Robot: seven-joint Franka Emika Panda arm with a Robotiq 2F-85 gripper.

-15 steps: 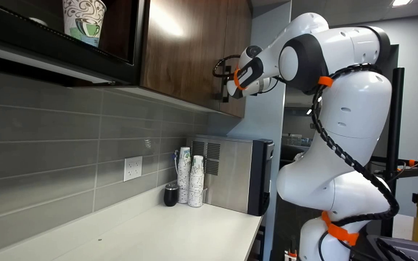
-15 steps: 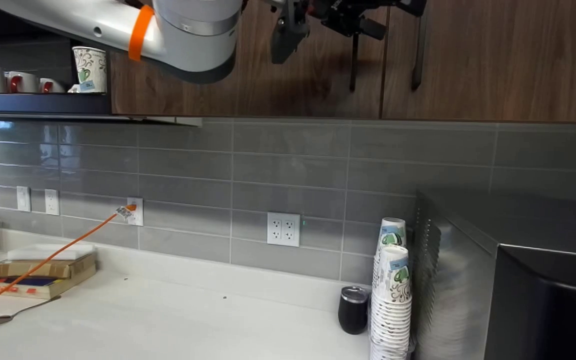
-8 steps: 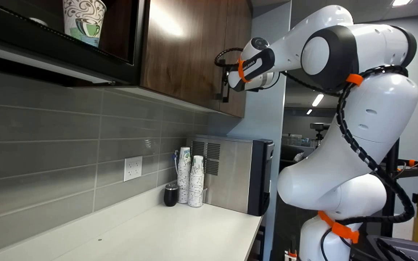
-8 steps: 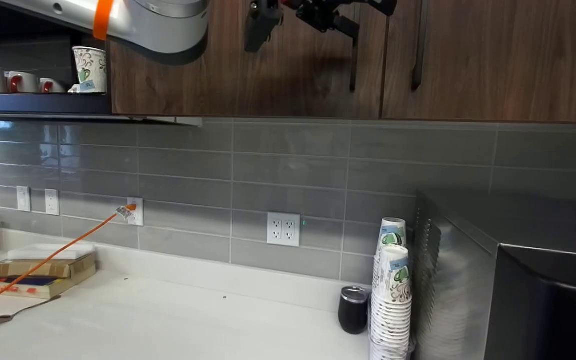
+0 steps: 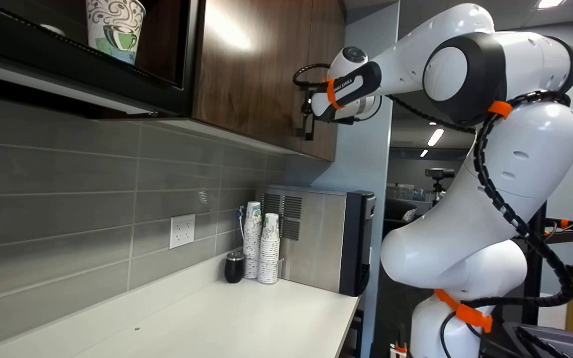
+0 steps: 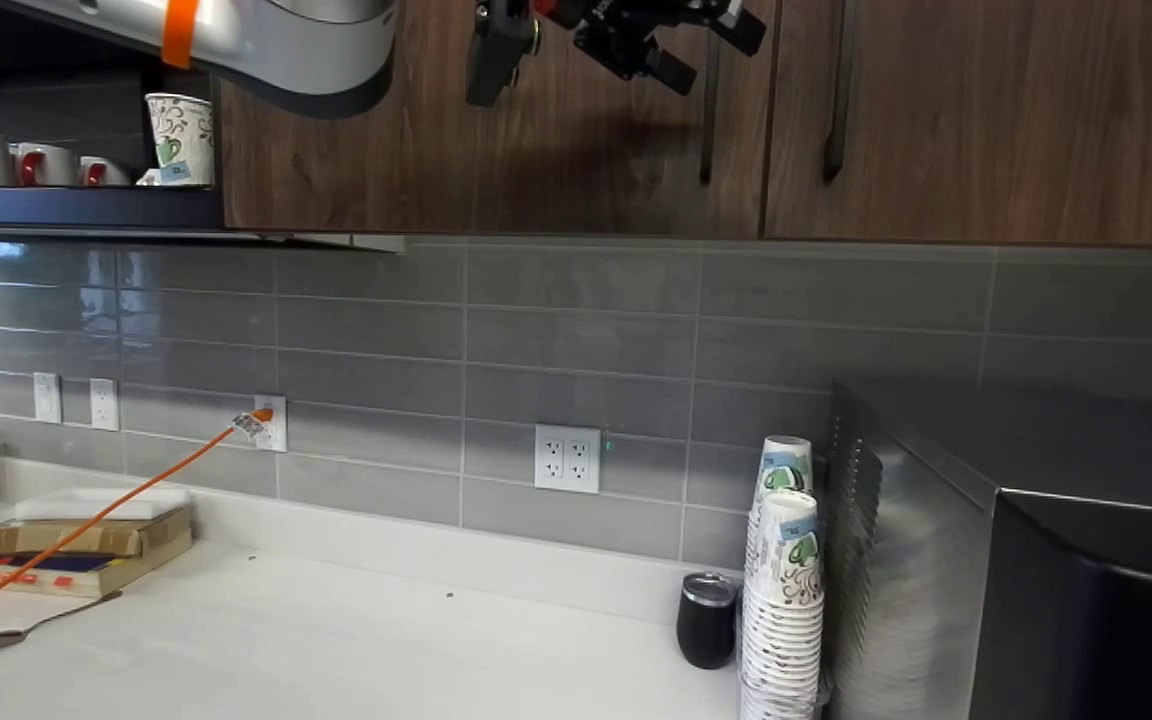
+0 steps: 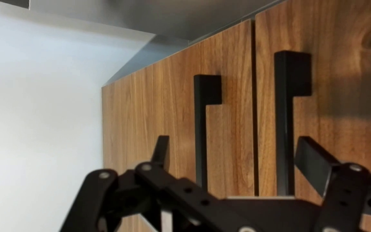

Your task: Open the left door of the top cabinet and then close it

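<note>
Left door (image 6: 621,170) behind wide-spread claw (image 7: 233,148).

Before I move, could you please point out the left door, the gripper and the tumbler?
Left door (image 5: 254,72), in an exterior view: middle of its visible front.
Gripper (image 7: 233,146), in the wrist view: midway between its fingertips.
Tumbler (image 6: 706,630), in an exterior view: its black body.

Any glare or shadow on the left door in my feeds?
Yes: in an exterior view, bright glare streaks the left door; in an exterior view, a shadow lies left of its handle; in the wrist view, a dark patch, likely shadow, shows near the right edge.
</note>
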